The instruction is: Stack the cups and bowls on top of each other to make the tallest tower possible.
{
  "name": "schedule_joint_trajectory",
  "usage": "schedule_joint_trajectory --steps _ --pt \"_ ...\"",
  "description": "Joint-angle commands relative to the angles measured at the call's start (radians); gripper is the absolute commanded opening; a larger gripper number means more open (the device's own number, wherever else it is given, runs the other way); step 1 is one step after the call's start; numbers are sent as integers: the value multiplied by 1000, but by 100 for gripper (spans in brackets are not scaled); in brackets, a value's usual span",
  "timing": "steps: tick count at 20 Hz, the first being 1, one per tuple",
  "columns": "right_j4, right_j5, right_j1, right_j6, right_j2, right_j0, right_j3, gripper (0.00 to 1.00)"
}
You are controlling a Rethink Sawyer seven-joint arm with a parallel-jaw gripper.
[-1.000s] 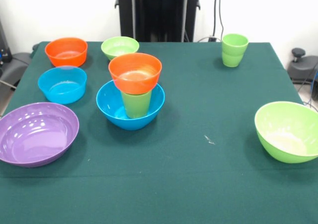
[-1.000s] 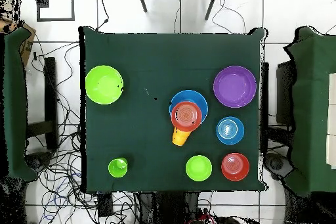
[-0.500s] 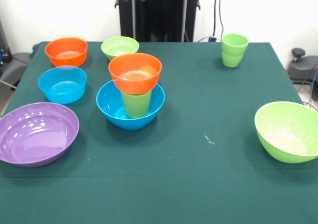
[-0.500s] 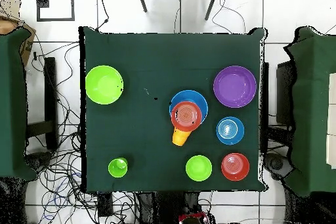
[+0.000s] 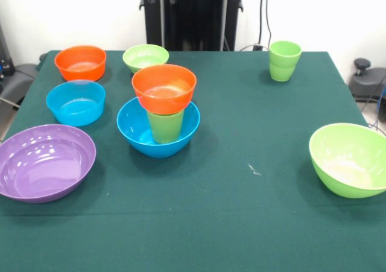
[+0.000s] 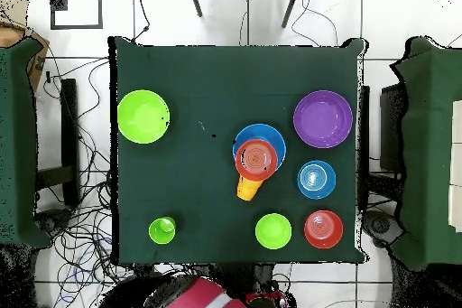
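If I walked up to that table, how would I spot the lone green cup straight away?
Start at the green table and find the tower of blue bowl, green cup and orange bowl near its middle. In the front view, look from there to the far right corner, where the green cup stands upright by itself. It is taller and narrower than every bowl, with nothing close beside it.

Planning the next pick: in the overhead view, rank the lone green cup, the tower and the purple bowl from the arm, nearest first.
1. Green cup, by the table edge nearest the arm.
2. Tower, mid-table.
3. Purple bowl, far right.
The gripper itself is showing at the bottom edge.
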Motion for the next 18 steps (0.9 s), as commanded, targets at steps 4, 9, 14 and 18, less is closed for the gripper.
schedule_joint_trajectory --steps 4,9,14,18 --pt "8 87 55 -11 80 105 -54 100" --pt "22 214 -9 69 166 112 -62 100" --pt "35 342 -96 83 268 67 -59 100" --pt "28 462 -210 42 387 -20 -28 100"
